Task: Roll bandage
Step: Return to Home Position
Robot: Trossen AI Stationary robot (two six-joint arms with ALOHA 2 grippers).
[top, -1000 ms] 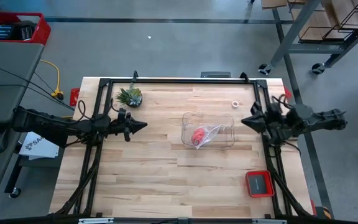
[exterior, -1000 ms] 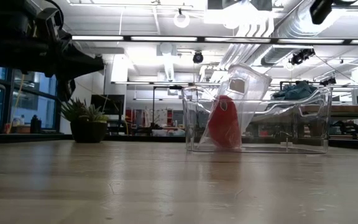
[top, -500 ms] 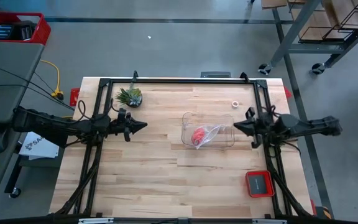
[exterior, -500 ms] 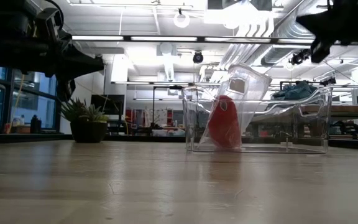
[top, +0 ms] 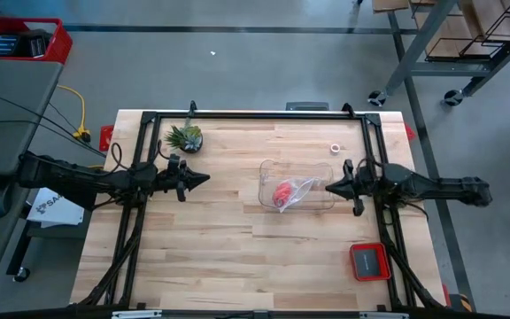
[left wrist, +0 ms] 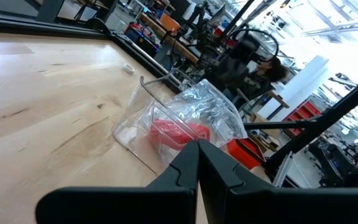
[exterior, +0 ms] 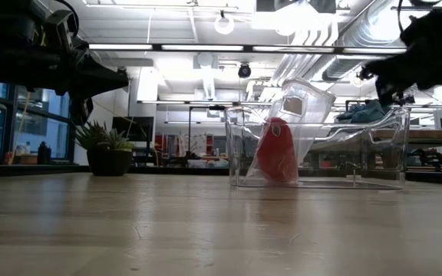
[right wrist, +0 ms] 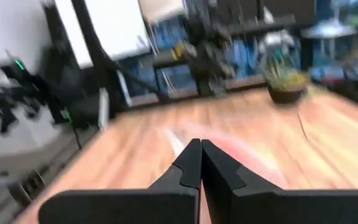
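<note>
"What does the bandage [exterior: 276,151] look like?"
"A small red roll in a clear zip bag [top: 303,188], inside the clear bin [top: 296,164] on the table [top: 211,257]. It stands up tall and leans a little."
"And the grippers?"
"The left gripper [top: 206,178] and the right gripper [top: 328,187] both have their fingers pressed together."

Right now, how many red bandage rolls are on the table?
1. The red rolled cloth bandage lies inside the crumpled clear plastic zip bag, in the clear rectangular plastic bin right of the wooden table's centre. No other shows.
</note>
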